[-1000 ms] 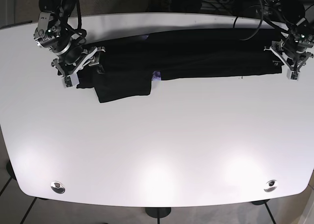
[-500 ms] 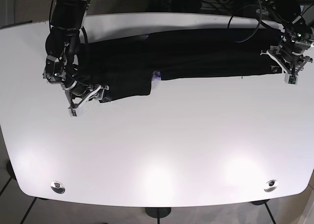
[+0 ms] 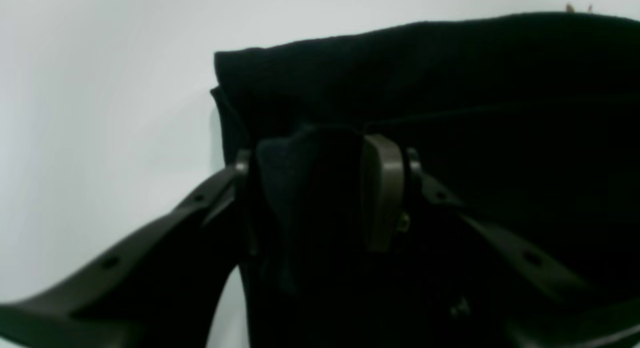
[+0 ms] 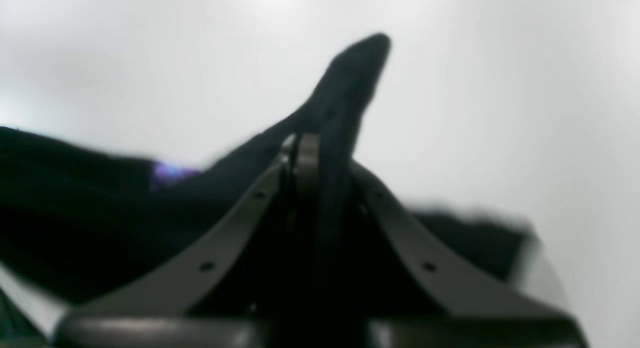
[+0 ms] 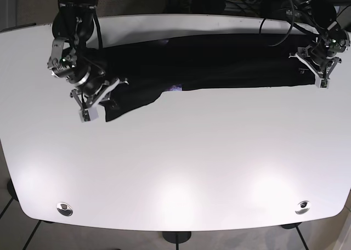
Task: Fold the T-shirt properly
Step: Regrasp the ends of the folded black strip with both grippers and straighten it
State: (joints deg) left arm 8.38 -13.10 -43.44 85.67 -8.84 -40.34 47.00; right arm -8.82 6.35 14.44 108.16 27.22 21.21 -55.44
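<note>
Right gripper (image 4: 320, 153) pinches a raised fold of the black T-shirt (image 5: 219, 61). Left gripper (image 3: 320, 188) is part open around its bunched edge, and the shirt stretches long across the white worktop (image 5: 175, 168).

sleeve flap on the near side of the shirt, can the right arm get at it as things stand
Probably yes: in the right wrist view the right hand is already shut on a fold of the black T-shirt, and in the base view it sits at that flap on bare white table.

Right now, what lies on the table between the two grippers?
In the base view, only the black T-shirt spans from right gripper to left gripper.
</note>
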